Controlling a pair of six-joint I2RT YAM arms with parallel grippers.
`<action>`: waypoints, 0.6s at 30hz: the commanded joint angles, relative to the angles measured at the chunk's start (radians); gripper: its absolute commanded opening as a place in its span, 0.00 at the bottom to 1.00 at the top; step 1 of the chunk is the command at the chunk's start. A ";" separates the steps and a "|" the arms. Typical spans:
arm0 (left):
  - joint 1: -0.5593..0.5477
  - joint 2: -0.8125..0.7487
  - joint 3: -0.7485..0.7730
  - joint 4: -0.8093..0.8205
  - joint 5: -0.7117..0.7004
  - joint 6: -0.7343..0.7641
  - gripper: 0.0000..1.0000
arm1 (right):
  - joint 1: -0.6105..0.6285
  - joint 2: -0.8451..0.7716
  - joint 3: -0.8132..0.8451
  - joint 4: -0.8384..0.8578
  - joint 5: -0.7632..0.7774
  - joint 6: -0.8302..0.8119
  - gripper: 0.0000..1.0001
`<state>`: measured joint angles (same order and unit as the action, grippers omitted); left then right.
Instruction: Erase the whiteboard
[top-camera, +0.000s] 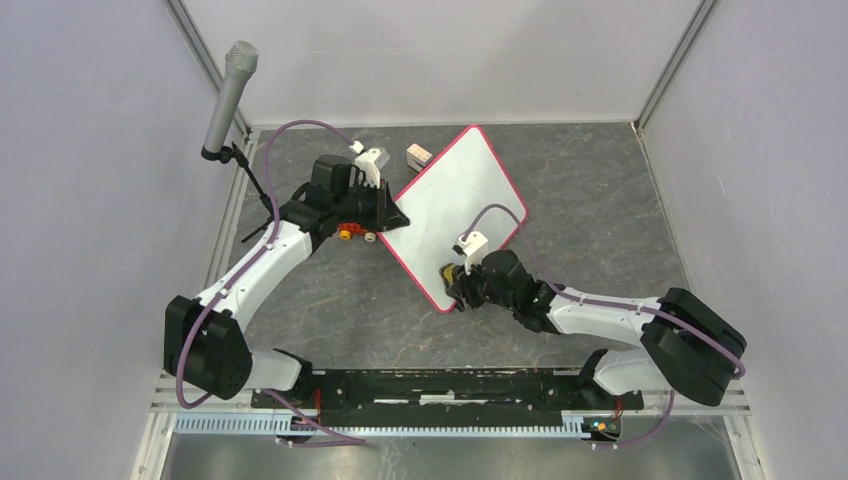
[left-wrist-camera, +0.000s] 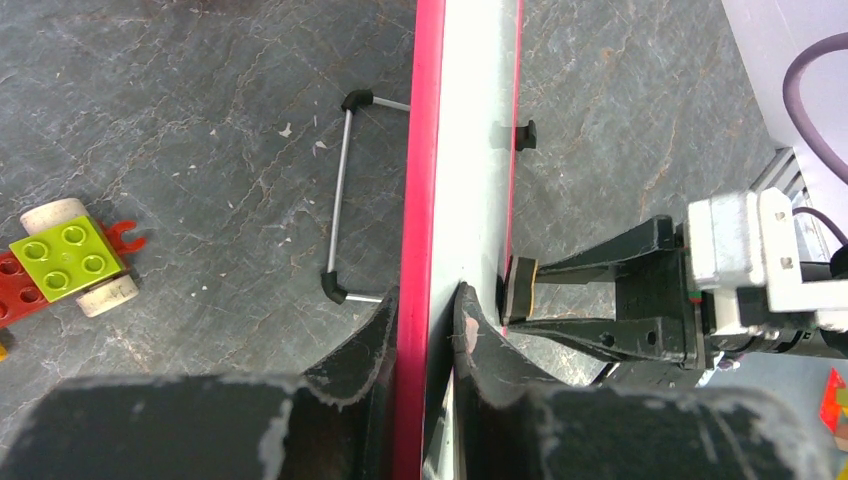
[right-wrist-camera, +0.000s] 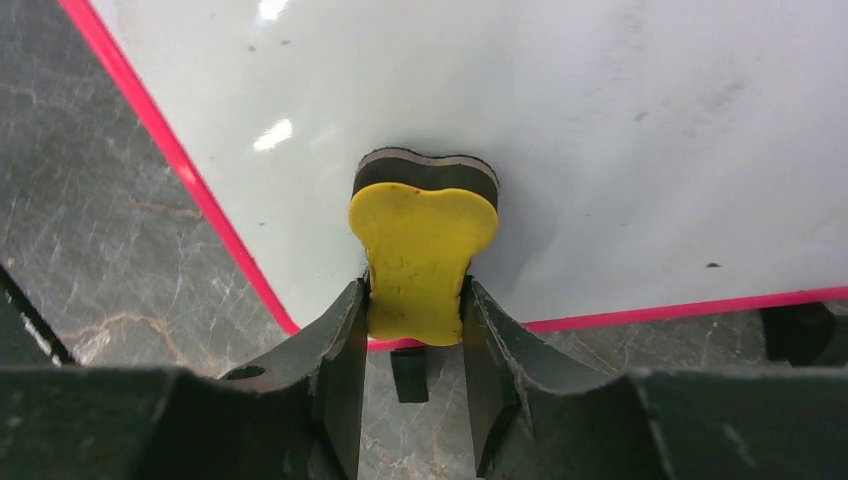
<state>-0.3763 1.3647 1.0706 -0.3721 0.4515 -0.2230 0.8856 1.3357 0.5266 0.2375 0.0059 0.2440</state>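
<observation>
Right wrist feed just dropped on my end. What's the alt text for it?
The right hand pinches a yellow eraser, its dark felt pressed against the whiteboard near a pink-rimmed corner. The board looks nearly clean, with the grey stone-patterned table showing beyond its rim.

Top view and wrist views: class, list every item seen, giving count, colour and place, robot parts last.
whiteboard: one, white, red-pink rim, mid-table
eraser: one, yellow on dark felt, against board's near corner
toy car: one, red and lime bricks, left of board
small block: one, pale, behind board
microphone: one, grey, far-left corner
table: one, dark grey stone pattern
left hand: one, black, clamped on board's rim
right hand: one, black, gripping eraser
</observation>
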 joint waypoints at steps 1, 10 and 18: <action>0.018 0.067 -0.067 -0.303 -0.419 0.218 0.02 | -0.022 -0.043 -0.069 0.284 0.123 0.070 0.24; 0.017 0.067 -0.066 -0.303 -0.415 0.220 0.02 | -0.028 0.050 -0.105 0.415 0.145 0.069 0.21; 0.018 0.063 -0.059 -0.304 -0.430 0.218 0.02 | 0.192 0.082 -0.112 0.390 0.208 0.084 0.23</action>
<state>-0.3744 1.3647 1.0744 -0.3779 0.4526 -0.2226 1.0019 1.3666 0.4034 0.6029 0.2405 0.2981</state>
